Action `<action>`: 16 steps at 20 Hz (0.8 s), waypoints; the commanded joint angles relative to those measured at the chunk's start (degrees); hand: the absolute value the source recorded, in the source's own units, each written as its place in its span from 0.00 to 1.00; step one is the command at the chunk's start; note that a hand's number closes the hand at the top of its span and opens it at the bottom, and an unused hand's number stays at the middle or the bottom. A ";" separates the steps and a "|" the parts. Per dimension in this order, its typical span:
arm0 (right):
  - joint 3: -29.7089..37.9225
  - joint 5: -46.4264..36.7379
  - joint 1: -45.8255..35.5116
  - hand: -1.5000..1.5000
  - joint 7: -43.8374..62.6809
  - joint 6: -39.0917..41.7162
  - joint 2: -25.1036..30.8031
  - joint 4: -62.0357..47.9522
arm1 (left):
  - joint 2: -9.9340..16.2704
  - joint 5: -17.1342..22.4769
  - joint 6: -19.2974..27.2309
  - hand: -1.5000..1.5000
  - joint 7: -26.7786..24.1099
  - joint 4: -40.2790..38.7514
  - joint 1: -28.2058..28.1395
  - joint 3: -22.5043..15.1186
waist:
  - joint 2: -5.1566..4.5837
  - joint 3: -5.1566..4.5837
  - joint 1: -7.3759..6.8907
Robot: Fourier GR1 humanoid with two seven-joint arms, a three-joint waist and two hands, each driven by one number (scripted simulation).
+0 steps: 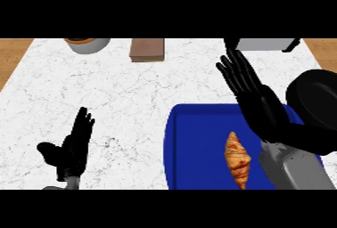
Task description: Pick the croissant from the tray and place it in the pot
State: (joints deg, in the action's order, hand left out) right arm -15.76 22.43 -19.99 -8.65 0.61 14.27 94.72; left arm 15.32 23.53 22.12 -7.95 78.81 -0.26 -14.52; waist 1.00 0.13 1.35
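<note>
Nothing of the task done so far, judging by the layout: croissant (237,158) lying untouched on the blue tray (197,147), toward the tray's near half, midway across, long axis running near to far. Right hand (253,95) raised above the tray's far right corner, fingers (233,67) straight and slightly spread, pointing away toward the far edge, holding nothing and clear of the croissant. Grey right forearm (296,167) passing just right of the pastry. Black pot (316,107) sitting at the right edge of the worktop (118,89), partly behind the right hand and just beside the tray's right side; inside not visible. Left hand (69,149) resting open at the near left, fingers up and relaxed, well apart from the tray. Far along the worktop: a grey cup-like vessel (88,44), a brown block (147,50) and a grey box-like object (263,43), none involved. Still to do, by this reading: lower the right hand onto the croissant, close round it, lift, carry right to the pot, release inside.
</note>
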 commanded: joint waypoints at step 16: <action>-1.86 -27.21 -8.16 0.00 -26.33 33.70 37.23 -14.78 | 8.55 -0.08 -6.81 0.50 0.97 6.39 13.36 6.17 | -1.48 0.00 -2.16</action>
State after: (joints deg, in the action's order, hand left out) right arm -17.23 2.52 -29.22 -21.83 31.02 47.35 83.12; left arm 22.89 22.49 17.92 -6.34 86.03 13.02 -9.71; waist -0.43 0.13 -1.00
